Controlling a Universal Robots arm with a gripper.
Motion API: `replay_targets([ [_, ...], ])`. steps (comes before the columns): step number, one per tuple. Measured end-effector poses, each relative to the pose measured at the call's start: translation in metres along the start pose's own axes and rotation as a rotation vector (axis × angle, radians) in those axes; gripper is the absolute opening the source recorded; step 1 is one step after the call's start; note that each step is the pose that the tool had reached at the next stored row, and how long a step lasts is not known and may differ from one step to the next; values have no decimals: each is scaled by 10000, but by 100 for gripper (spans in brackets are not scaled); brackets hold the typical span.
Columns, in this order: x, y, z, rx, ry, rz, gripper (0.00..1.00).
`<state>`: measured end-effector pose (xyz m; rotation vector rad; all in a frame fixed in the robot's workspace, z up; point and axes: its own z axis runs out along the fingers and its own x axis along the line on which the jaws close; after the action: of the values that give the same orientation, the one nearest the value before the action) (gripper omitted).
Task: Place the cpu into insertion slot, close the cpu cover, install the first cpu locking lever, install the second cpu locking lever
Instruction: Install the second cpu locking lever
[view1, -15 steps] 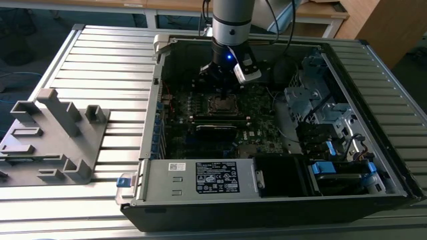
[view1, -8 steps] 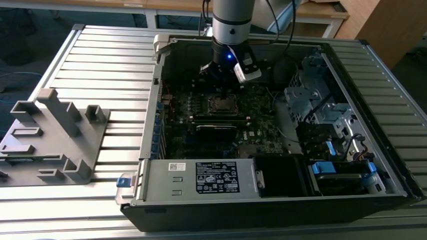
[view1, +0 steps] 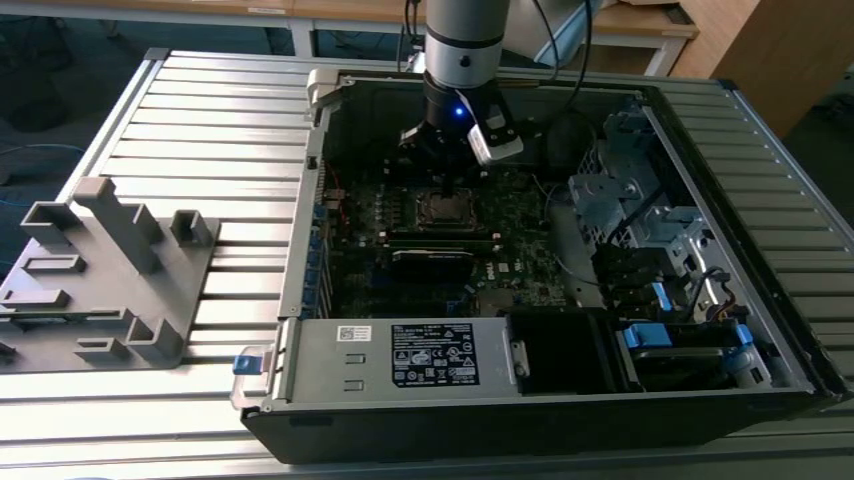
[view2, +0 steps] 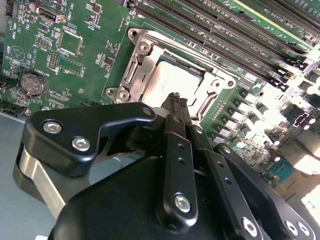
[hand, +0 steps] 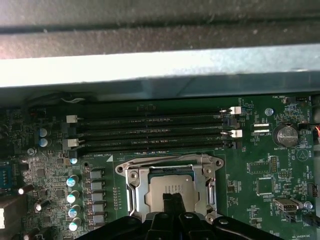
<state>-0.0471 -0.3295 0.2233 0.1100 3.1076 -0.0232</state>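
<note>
Second wrist view: gripper fingers are seen pressed together (nothing gripped), tips just above the cpu, seated inside the cpu cover.

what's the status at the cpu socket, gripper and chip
Gripper shut, tips over the cpu. Cpu seated in insertion slot, cpu cover down around it. Nothing in the way.

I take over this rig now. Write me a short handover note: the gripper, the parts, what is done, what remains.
Gripper: jaws together, empty, tip just over the cpu.
Cpu: lying in the slot on the motherboard, inside the open case.
Cover: appears down, framing the cpu.
Done: cpu placed; cover seemingly closed.
Left: lever state cannot be judged; check both levers.
</note>
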Motion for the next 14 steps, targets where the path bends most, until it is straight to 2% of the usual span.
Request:
replay_targets([
  [14,-1,1,-18,-6,-3,0,11],
])
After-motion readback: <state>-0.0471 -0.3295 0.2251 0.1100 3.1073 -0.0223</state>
